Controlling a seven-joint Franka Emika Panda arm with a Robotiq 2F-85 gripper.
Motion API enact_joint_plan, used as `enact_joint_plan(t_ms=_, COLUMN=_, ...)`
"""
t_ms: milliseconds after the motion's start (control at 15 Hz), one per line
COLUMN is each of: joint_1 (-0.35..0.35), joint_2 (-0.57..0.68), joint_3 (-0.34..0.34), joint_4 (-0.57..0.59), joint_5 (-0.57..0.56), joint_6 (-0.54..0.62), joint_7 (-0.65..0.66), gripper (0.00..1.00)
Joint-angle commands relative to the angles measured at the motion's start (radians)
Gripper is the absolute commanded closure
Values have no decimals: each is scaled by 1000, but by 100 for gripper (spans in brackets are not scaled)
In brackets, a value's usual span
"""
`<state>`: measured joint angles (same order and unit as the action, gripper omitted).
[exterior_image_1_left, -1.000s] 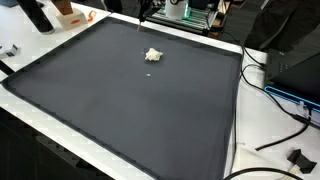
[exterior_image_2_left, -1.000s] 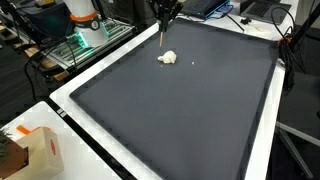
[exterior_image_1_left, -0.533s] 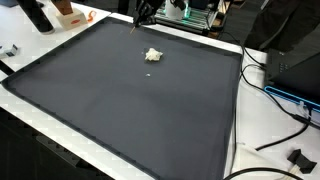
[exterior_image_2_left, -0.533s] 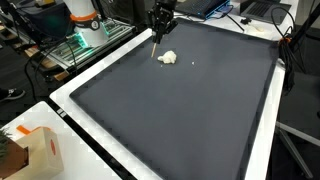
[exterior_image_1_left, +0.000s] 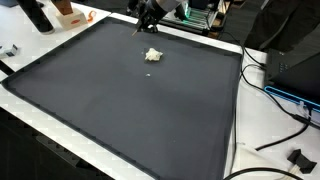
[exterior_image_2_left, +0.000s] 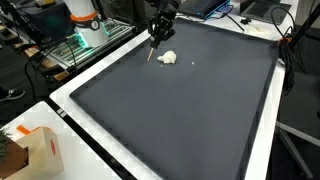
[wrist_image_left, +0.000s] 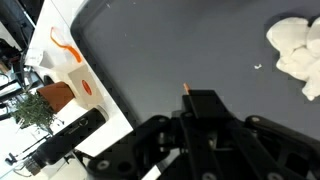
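Note:
My gripper (exterior_image_1_left: 148, 12) hangs over the far edge of the black mat (exterior_image_1_left: 120, 110) and is shut on a thin stick with an orange tip (wrist_image_left: 186, 88). In both exterior views the stick slants down from the jaws, and its tip (exterior_image_2_left: 152, 57) is just above the mat. A small white crumpled lump (exterior_image_1_left: 153, 55) lies on the mat a short way from the tip. It also shows in an exterior view (exterior_image_2_left: 167, 58) and at the top right of the wrist view (wrist_image_left: 295, 55). The gripper (exterior_image_2_left: 160, 24) is apart from the lump.
The mat lies on a white table (exterior_image_2_left: 70, 95). An orange-and-white box (exterior_image_2_left: 35, 150) stands at one corner, with a plant (wrist_image_left: 35, 110) and a black bottle (wrist_image_left: 70, 135) near it. Cables (exterior_image_1_left: 280, 110) and equipment lie past the table's edge.
The gripper has tilted and come down a little, and the stick has swung from hanging straight to slanting. The white lump has not moved.

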<state>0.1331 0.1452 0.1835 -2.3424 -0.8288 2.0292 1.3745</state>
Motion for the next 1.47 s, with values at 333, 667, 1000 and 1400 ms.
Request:
enact_joint_plan(t_ms=333, joint_1=37, joint_2=96, joint_3=-39, joint_4=56, joint_5=-28, joint_6=-36, joint_7=-2, gripper=97)
enact_joint_plan(t_ms=667, joint_1=35, joint_2=123, joint_3=-52, joint_4=74, joint_5=-32, joint_6=-22, joint_7=-30, gripper=97)
enact_joint_plan(t_ms=1000, joint_1=33, joint_2=140, joint_3=-62, joint_4=86, joint_5=-29, joint_6=-10, joint_7=-78, gripper=97)
enact_joint_plan(t_ms=1400, joint_1=28, joint_2=149, joint_3=-73, joint_4=93, joint_5=-20, joint_6=8, joint_7=-135, gripper=97)
